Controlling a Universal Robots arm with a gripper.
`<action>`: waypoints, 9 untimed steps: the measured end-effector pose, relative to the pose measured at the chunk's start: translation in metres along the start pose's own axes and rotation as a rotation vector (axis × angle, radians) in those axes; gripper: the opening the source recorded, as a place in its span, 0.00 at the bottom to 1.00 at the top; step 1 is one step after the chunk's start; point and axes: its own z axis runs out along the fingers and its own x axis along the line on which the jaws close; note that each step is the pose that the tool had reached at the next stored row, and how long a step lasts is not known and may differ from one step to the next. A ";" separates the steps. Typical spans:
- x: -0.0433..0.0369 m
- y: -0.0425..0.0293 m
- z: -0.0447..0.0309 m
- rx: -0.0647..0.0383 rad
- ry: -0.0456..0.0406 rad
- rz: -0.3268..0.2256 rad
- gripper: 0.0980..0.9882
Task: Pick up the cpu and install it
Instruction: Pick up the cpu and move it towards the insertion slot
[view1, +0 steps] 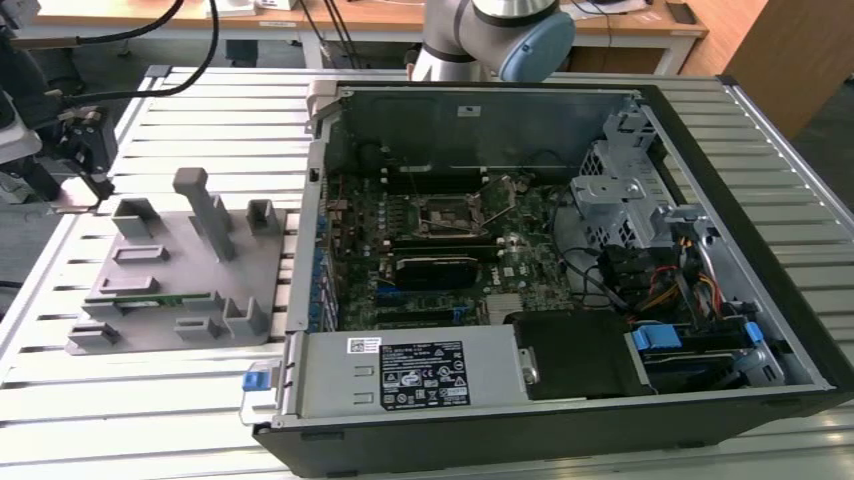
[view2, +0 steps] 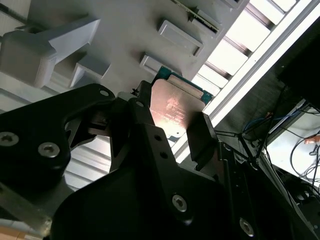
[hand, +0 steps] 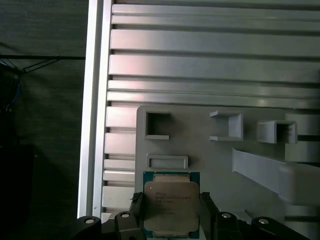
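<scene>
**Chip pinched at the table's edge, case open across the fixture**

You have the gripper (view1: 88, 160) over the corner of the grey fixture (view1: 174, 290) nearest the table's (view1: 200, 110) edge on the exterior view's left. Its jaws pinch the cpu (hand: 171, 202): in both wrist views a black finger (hand: 136, 206) presses on each of two opposite edges of the chip (view2: 175, 107), whose silver top faces the first wrist camera with a green rim showing round it. Whether the chip has cleared the fixture's surface, you cannot tell.

The fixture (hand: 210, 165) lies close to the table edge (hand: 95, 125), with a thin band of slats between them and dark floor beyond. Bare slats (hand: 200, 65) run open past the fixture's far side.

Between the gripper and the open computer case (view1: 747, 150), one tall post stands up from the fixture, and a green memory stick (view1: 158, 298) lies in a slot near its front edge. The case wall (view1: 314, 200) rises just beside the fixture, on the exterior view's right. Inside the case, the motherboard socket (view1: 451, 213) sits near the middle of the board, its frame lever raised. The arm's base (view1: 494, 30) stands behind the case, at the table's far edge.
</scene>
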 end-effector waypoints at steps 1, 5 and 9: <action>0.0000 0.0002 -0.0009 0.000 0.0000 0.000 0.48; 0.0000 0.0012 -0.0045 0.000 -0.0001 0.000 0.48; 0.0001 0.0022 -0.0084 0.000 -0.0001 0.000 0.48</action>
